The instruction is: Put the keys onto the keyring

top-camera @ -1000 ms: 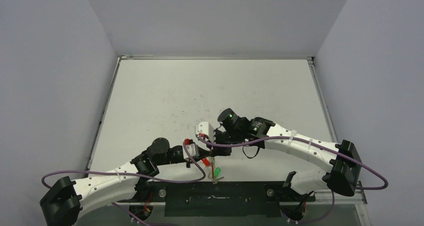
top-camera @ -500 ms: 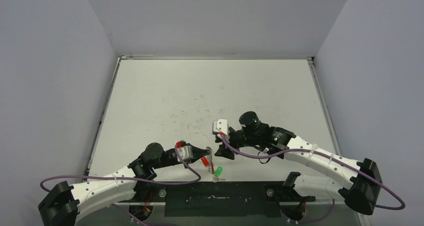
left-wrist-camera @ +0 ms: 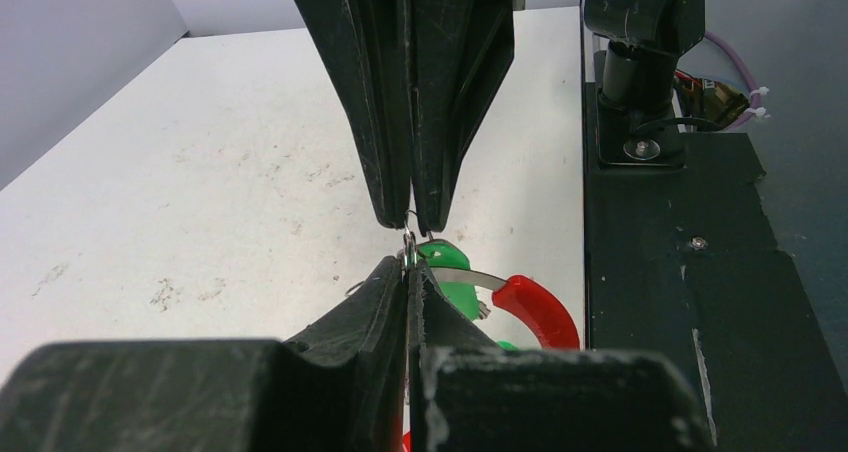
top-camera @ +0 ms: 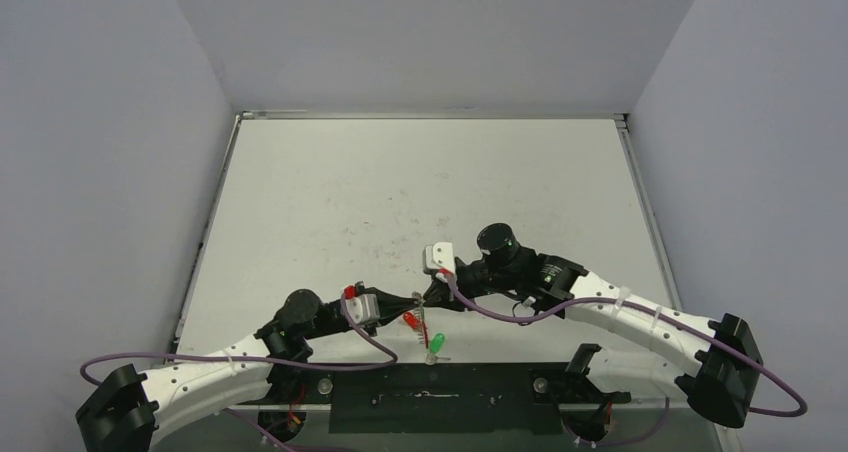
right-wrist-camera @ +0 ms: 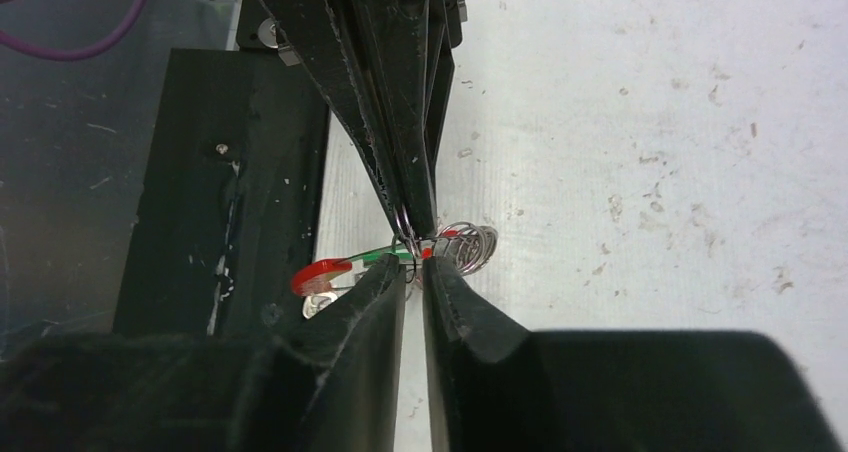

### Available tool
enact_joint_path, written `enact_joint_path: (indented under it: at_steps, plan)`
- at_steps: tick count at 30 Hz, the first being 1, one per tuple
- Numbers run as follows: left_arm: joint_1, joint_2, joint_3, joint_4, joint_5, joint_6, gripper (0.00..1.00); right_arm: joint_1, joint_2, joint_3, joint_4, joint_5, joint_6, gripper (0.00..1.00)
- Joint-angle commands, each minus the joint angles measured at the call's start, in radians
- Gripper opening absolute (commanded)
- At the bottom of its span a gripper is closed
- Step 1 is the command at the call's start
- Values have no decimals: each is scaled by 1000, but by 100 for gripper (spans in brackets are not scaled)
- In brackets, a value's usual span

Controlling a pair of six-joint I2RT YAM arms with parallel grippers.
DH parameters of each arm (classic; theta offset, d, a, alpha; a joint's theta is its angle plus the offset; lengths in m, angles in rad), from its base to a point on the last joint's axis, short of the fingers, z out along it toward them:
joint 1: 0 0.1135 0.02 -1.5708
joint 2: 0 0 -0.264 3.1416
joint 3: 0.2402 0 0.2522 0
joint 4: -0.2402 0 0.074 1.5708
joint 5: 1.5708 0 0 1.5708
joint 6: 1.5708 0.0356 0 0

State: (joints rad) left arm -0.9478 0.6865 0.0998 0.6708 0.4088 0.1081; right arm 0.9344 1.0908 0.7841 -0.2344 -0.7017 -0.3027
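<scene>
The keyring hangs between my two grippers near the table's front edge. Its red sleeve (top-camera: 411, 321) and silvery coil (right-wrist-camera: 470, 244) show. In the left wrist view, the sleeve (left-wrist-camera: 535, 307) curves off to the right. My left gripper (top-camera: 407, 300) is shut on the ring's thin wire (left-wrist-camera: 408, 257). My right gripper (top-camera: 429, 294) meets it tip to tip, and its fingers (right-wrist-camera: 450, 292) are closed to a narrow gap on the same wire. A green key head dangles below the ring. The key head (left-wrist-camera: 447, 272) is half hidden behind my left fingers.
The black base plate (top-camera: 430, 392) with the arm mounts runs along the near edge, just below the keys. The right arm's mount post (left-wrist-camera: 640, 62) stands on the plate. A purple cable (top-camera: 490, 312) loops beside the right wrist. Grey walls enclose the white table (top-camera: 420, 182).
The right gripper turned and rose a little to meet the left one. The left gripper rose slightly with the ring. The keys stayed hanging.
</scene>
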Motion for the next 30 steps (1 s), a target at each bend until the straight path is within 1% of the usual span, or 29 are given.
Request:
enact_joint_path:
  at_steps: [1, 3, 4, 13, 22, 24, 27, 29, 30]
  plan:
    - [-3, -13, 6, 82, 13, -11, 0, -7, 22, 25, 27, -29, -11, 9]
    - [-3, -16, 5, 80, 13, -9, 0, -9, 26, 26, 17, -24, -16, 1]
    - [-3, -18, 5, 79, 12, -8, 0, -9, 27, 26, 13, -18, -16, 0]
    - [-3, -39, 3, 66, 10, -3, 0, -9, 40, 15, -9, 66, -15, 0]
    - [-3, -41, 5, 68, 15, -1, 0, -9, 89, 35, -36, 62, -27, 0]
    - [-3, -43, 4, 67, 13, -1, 0, -9, 78, 30, -28, 57, -33, 9]
    - [-3, -41, 3, 65, 13, -2, 0, -9, 36, 8, 19, 42, -23, 29]
    - [-3, -40, 2, 65, 15, -3, 0, -9, 11, -7, 56, 30, -10, 38]
    - [-3, -41, 2, 65, 15, -2, 0, -9, 1, -12, 80, 23, -4, 41]
